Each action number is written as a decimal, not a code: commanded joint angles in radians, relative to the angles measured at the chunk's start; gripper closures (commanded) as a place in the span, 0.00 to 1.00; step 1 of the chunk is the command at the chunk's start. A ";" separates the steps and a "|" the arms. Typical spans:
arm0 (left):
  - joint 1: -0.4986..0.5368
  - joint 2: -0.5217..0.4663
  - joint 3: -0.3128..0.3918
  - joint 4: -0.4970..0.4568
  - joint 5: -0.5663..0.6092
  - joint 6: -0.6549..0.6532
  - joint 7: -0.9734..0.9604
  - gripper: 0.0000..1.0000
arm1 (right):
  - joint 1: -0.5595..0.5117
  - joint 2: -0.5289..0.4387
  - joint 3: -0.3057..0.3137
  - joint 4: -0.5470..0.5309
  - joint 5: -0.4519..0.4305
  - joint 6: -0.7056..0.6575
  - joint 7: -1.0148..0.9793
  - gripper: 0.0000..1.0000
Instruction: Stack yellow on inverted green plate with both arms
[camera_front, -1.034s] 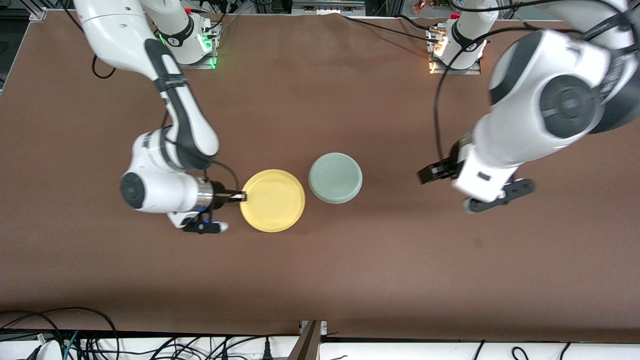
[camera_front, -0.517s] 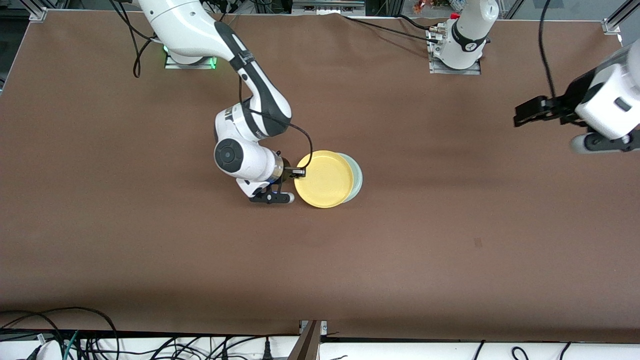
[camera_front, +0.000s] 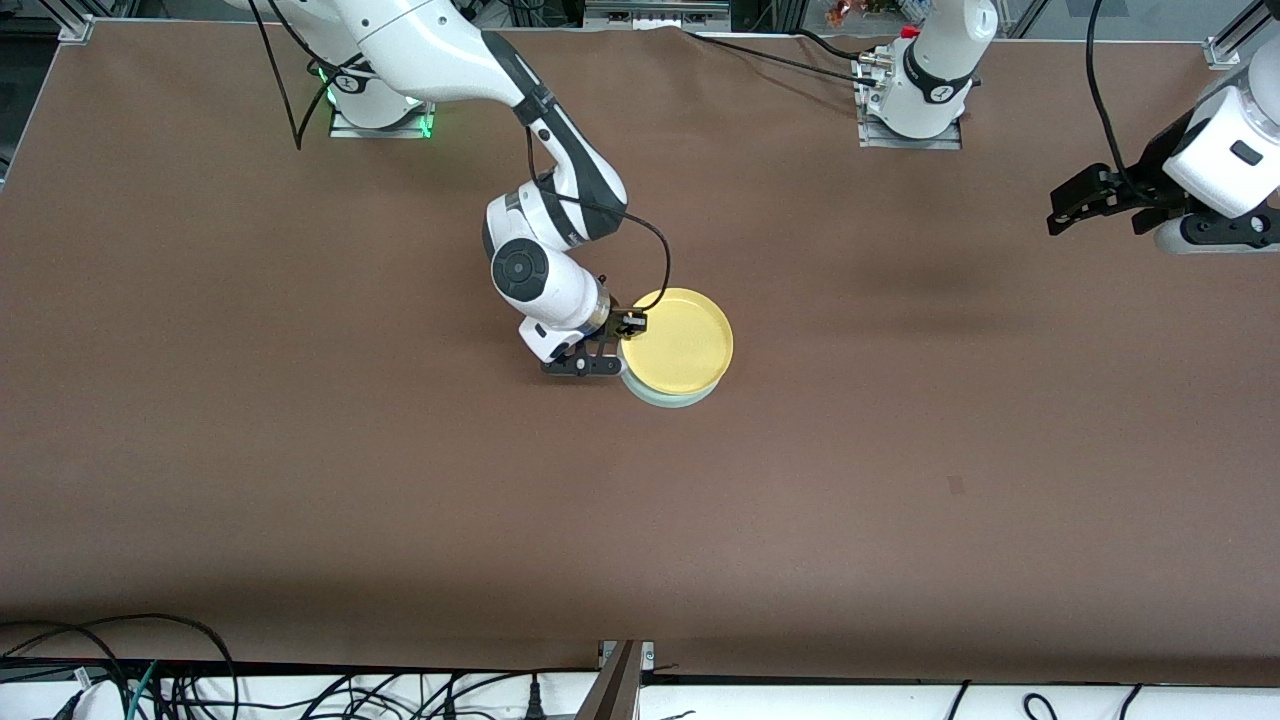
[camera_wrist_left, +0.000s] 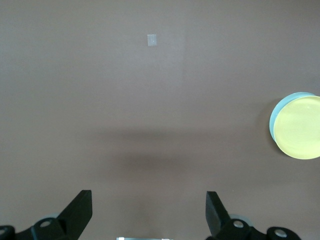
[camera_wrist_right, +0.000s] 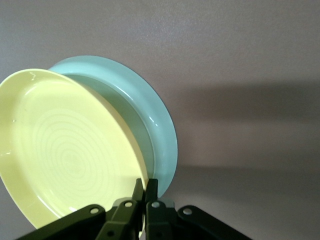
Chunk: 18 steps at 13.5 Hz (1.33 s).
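The yellow plate (camera_front: 680, 342) is held rim-up over the pale green plate (camera_front: 668, 399), which lies upside down on the table and shows only as a thin edge under it. My right gripper (camera_front: 632, 324) is shut on the yellow plate's rim at the side toward the right arm's end. The right wrist view shows the yellow plate (camera_wrist_right: 65, 150) just over the green plate (camera_wrist_right: 150, 120), with the fingers (camera_wrist_right: 145, 192) pinching the rim. My left gripper (camera_front: 1068, 210) is open and empty, raised near the left arm's end of the table; both plates (camera_wrist_left: 300, 127) show in its wrist view.
The brown table (camera_front: 400, 480) stretches wide around the plates. Arm bases stand at the table's farthest edge (camera_front: 910, 100). Cables lie along the nearest edge (camera_front: 150, 680). A small pale mark (camera_wrist_left: 152, 40) is on the table.
My right gripper has carried the yellow plate from beside the green plate to over it. My left arm has drawn back to its end of the table.
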 joint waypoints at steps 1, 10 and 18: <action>0.003 0.003 -0.006 0.014 0.037 0.028 0.021 0.00 | 0.005 -0.009 -0.010 -0.021 0.023 0.014 -0.002 1.00; 0.014 0.097 0.005 0.150 0.039 0.014 0.011 0.00 | 0.002 0.005 -0.012 -0.009 0.021 0.043 -0.001 0.00; 0.019 0.131 -0.014 0.193 0.034 0.022 0.013 0.00 | -0.012 -0.087 -0.251 0.132 -0.025 -0.310 -0.131 0.00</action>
